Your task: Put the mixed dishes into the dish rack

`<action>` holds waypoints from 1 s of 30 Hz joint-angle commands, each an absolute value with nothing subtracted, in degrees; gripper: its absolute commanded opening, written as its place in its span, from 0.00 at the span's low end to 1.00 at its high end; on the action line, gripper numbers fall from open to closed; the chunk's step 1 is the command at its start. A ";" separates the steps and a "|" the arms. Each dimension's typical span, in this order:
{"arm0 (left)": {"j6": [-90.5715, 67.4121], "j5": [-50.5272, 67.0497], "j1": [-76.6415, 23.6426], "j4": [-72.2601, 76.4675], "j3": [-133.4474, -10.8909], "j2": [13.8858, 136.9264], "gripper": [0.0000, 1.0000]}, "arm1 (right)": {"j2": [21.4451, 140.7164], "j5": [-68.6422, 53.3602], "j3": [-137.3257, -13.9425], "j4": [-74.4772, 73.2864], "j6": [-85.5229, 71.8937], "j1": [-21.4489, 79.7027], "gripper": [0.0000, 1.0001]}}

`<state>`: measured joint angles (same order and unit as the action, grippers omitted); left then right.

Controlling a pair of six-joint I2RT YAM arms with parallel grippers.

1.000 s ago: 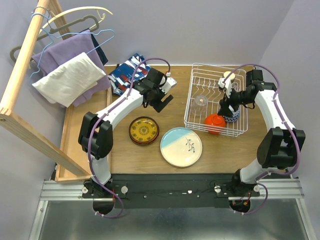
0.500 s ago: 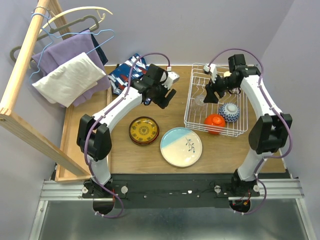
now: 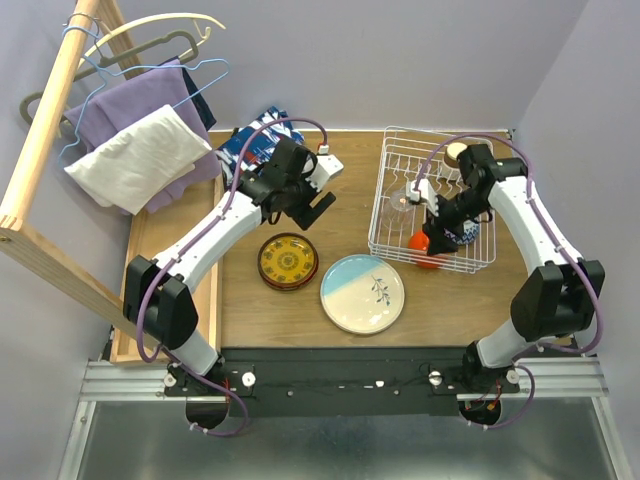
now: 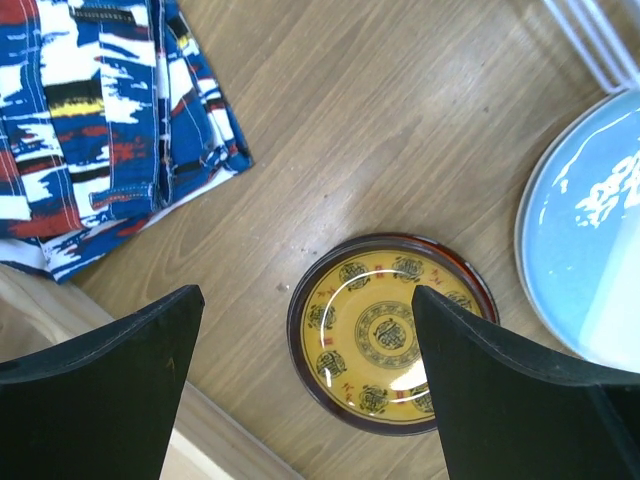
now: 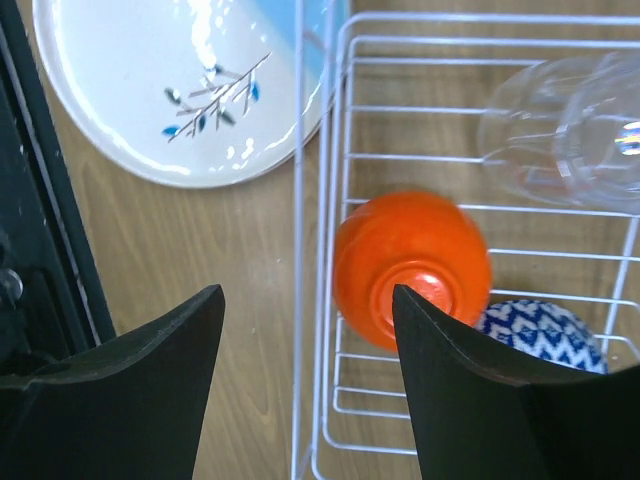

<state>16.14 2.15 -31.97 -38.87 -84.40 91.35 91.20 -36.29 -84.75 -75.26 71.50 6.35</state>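
Left gripper: spread wide, empty, above dark red-yellow plate.
Right gripper: spread wide, empty.
Grasp: rim should be pinched squarely.

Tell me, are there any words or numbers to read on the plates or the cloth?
No words or numbers can be read here.
yellow and red plate: round emblems, maybe signs, too small to read.
patterned cloth: a dark strip like a label, too blurred to read.
pale blue plate: only a sprig drawing.
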 commanded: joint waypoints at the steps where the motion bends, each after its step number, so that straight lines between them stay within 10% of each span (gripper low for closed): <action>1: 18.02 0.44 -31.03 -38.67 -81.74 90.44 0.95 | 90.09 -30.77 -79.56 -79.54 77.69 7.73 0.75; 11: 18.10 0.44 -30.94 -38.93 -82.53 91.67 0.96 | 93.78 -27.33 -78.57 -75.60 78.75 8.61 0.70; 20: 18.11 0.44 -30.85 -38.76 -82.97 92.90 0.96 | 91.60 -20.67 -74.81 -78.05 84.19 8.61 0.08; 30: 16.79 2.02 -30.94 -37.97 -83.67 93.96 0.96 | 81.31 -8.80 -60.48 -74.97 85.17 8.44 0.01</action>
<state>17.61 1.37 -31.14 -38.76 -82.06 93.60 83.24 -18.70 -67.90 -69.01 82.85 8.19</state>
